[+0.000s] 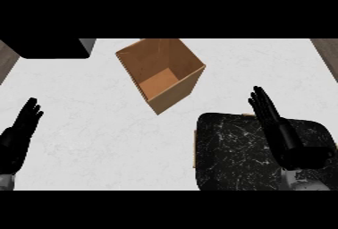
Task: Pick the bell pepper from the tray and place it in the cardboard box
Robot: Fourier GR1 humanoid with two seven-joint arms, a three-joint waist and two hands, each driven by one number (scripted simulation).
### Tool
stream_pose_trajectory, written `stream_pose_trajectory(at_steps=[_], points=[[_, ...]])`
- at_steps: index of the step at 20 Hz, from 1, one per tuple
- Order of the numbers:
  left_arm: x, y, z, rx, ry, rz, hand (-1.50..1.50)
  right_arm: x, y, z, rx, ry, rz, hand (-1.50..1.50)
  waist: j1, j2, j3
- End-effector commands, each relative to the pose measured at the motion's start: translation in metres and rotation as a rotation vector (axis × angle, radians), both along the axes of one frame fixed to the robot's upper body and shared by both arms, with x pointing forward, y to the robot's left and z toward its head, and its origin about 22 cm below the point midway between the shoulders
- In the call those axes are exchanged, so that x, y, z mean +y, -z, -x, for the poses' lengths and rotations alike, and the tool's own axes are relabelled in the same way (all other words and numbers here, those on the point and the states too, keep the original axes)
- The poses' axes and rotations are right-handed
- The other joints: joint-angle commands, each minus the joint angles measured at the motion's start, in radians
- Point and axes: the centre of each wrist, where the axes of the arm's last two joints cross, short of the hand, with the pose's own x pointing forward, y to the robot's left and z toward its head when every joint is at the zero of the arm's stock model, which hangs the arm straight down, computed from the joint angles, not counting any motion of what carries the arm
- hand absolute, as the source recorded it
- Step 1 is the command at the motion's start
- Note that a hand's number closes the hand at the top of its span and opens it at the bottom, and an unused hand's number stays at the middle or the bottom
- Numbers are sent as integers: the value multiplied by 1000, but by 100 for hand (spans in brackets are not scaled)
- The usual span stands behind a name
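The open cardboard box (162,74) stands on the white counter at the upper middle, its brown inside showing. A black, white-veined tray (231,154) lies at the lower right. My right hand (297,150) hovers over the tray's right part, open, with straight fingers (266,107) pointing past the tray's far edge. My left hand (16,138) rests open at the left edge, fingers up. No bell pepper shows anywhere; the right hand and forearm hide part of the tray.
A dark block (52,47) sits at the counter's far left corner. A thin tan strip (194,147) runs along the tray's left edge. White counter (99,134) spreads between my left hand and the tray.
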Motion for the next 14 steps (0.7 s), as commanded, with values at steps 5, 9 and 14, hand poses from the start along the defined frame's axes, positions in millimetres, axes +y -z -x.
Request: stream_pose_trajectory(at_steps=[5,9,14], points=[[-37,-5,-13,-35,30,-117,0,-39,-94,-34,-350,154,-21,-150,-12,16,-7],[-47,2,-2,1,57,-95,0,-96,-50,-22,-147,634,318,150,-16,19,-7],[-77,0,-21,28,43,-93,0,-108,-31,12,-266,635,179,-150,-16,17,-7]])
